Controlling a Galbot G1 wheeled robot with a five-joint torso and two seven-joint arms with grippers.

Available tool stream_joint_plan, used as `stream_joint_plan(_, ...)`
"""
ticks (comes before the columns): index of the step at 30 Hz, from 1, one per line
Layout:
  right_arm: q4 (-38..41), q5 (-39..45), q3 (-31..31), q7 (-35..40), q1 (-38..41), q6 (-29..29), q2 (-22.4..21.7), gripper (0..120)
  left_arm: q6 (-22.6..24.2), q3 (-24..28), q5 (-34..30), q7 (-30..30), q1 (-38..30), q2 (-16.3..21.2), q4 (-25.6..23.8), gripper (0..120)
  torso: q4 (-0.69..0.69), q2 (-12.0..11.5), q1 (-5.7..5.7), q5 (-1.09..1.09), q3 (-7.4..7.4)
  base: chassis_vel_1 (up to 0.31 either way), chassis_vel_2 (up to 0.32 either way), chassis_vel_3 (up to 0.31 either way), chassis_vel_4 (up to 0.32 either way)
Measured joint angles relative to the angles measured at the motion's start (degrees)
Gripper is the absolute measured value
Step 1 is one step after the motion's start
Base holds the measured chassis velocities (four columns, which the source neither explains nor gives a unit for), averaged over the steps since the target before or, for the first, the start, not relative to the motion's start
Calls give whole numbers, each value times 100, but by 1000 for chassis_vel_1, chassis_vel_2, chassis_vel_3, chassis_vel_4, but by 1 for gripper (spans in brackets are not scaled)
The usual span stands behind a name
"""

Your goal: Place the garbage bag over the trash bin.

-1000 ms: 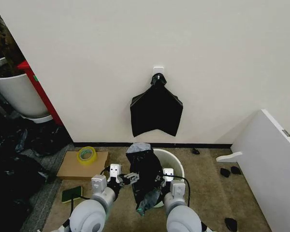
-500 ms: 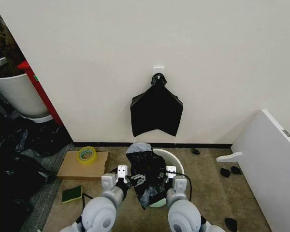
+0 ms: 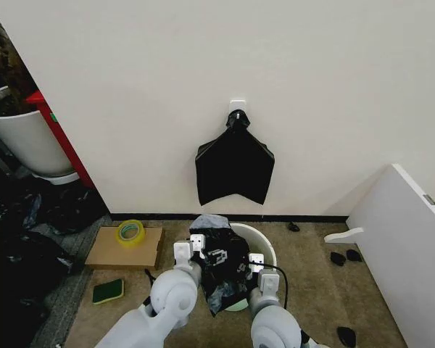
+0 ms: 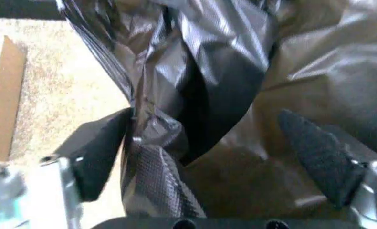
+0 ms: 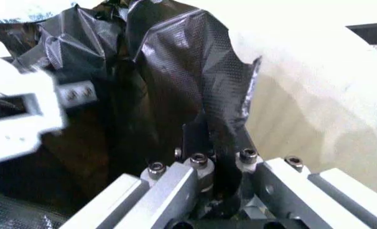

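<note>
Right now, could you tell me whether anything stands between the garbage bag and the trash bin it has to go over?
Nothing visible does. The garbage bag hangs directly at the trash bin, overlapping its near rim, held by the right gripper, the left gripper open around its edge.

Plain cream wall (image 3: 203,65), dark baseboard (image 3: 290,217), brownish carpet (image 3: 312,283), white panel (image 3: 406,246), perhaps furniture, at right

The garbage bag (image 3: 219,259), thin, glossy, crinkled black plastic, hangs bunched in loose folds over the near left part of the trash bin (image 3: 264,244), covering that side of its rim and trailing down its front. The trash bin, a small round white bucket with a rolled rim, stands upright on the floor, its far right rim showing beyond the bag.
</note>
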Motion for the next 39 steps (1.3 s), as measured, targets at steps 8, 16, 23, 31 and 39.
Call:
stream_joint_plan(8,47,-91,-6,2,-2,-30,14,0,530,180,-50,-351,-284,-151,338,59,0,0,0,-1,0,0,0,0,0)
stream_joint_plan(16,56,-174,-11,4,6,-45,36,0,876,226,-85,-495,-383,-209,586,32,1,0,-1,0,-1,0,0,0,0)
stream_joint_plan(23,-2,-488,-61,-87,5,59,-39,0,923,-214,-453,-551,-119,-2,352,3,0,0,-1,-4,0,0,0,0,0)
stream_joint_plan(31,-18,-1426,50,-1031,71,1290,-161,0,607,-823,221,149,650,720,-359,1,1,0,-1,-2,0,0,0,0,0)
stream_joint_plan(39,-132,-1311,397,-1205,179,1581,-202,0,399,-1145,1199,812,1303,1240,-1317,0,1,0,0,-1,0,0,0,0,0)
